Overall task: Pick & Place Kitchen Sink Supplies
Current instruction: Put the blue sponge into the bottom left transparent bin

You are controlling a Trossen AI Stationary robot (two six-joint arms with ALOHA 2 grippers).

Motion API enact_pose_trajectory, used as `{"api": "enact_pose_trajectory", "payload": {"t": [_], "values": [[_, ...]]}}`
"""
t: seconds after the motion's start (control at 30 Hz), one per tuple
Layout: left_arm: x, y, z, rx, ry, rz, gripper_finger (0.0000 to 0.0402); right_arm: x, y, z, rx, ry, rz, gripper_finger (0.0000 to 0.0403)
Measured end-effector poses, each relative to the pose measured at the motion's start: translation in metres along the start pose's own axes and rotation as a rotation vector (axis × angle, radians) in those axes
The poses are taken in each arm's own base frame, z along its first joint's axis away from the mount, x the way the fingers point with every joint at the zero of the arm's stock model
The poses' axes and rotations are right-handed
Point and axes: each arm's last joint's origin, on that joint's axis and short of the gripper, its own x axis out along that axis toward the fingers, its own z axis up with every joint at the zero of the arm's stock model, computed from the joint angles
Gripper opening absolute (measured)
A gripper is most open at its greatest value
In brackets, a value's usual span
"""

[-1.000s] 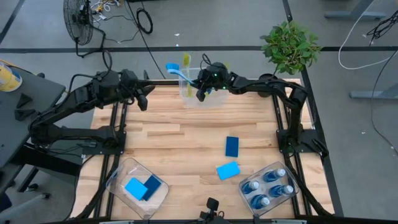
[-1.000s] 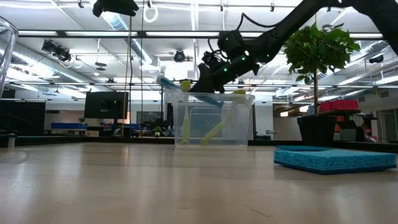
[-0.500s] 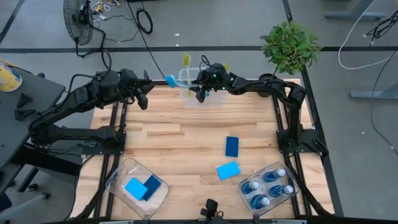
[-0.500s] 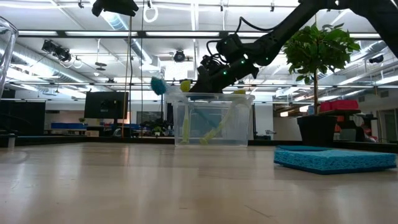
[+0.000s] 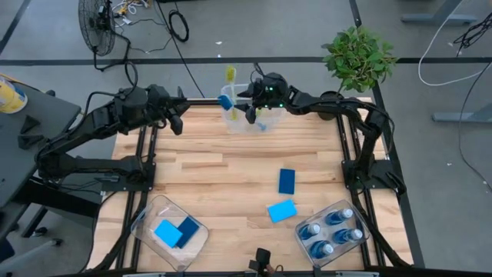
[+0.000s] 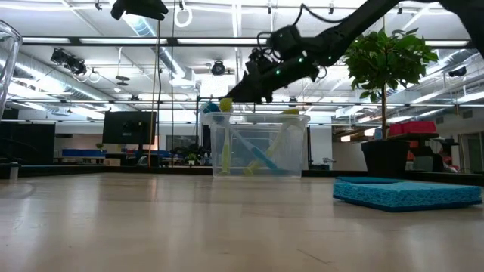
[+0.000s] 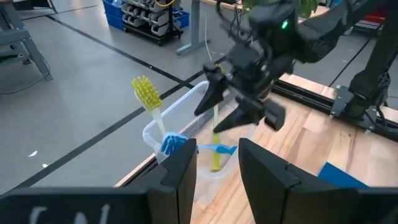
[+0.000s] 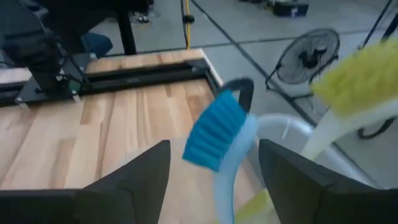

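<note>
While overhead blurs—wrist shows blue brush (image 8: 214, 138).

The blue dish brush (image 5: 227, 102) now sits inside the clear bin (image 5: 244, 123) at the far edge of the table, its head poking over the rim beside a yellow-green brush (image 5: 230, 75); a second ago it was held up above the bin, its head reaching out past the bin's left side. The right gripper (image 5: 251, 112) has let it go: its fingers now stand apart, and seen from table height it has lifted clear above the bin's rim, where before it dipped towards the bin.
</note>
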Motion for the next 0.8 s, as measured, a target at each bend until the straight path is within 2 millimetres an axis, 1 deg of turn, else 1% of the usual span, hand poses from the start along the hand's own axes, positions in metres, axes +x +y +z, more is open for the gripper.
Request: {"api": "enact_pose_trajectory", "payload": {"t": [0.13,0.23,0.37,0.47,0.63,0.8], "values": [[0.000,0.000,0.000,-0.001,-0.003,0.000,0.0124,-0.020,0.005,0.019,-0.008,-0.009,0.002,0.0241],[0.000,0.000,0.000,-0.001,-0.003,0.000,0.0124,-0.038,0.013,0.029,-0.040,0.029,0.016,0.0240],[0.000,0.000,0.000,-0.001,-0.004,-0.001,0.0124,-0.064,0.031,0.040,-0.148,0.097,0.083,0.0240],[0.000,0.000,0.001,-0.001,-0.004,-0.001,0.0124,-0.083,0.049,0.045,-0.200,0.152,0.162,0.0240],[0.000,0.000,0.001,-0.002,-0.006,-0.002,0.0124,-0.110,0.080,0.042,-0.242,0.297,0.305,0.0240],[0.000,0.000,0.001,-0.002,-0.006,-0.002,0.0124,-0.132,0.103,0.031,-0.272,0.475,0.417,0.0240]]}}
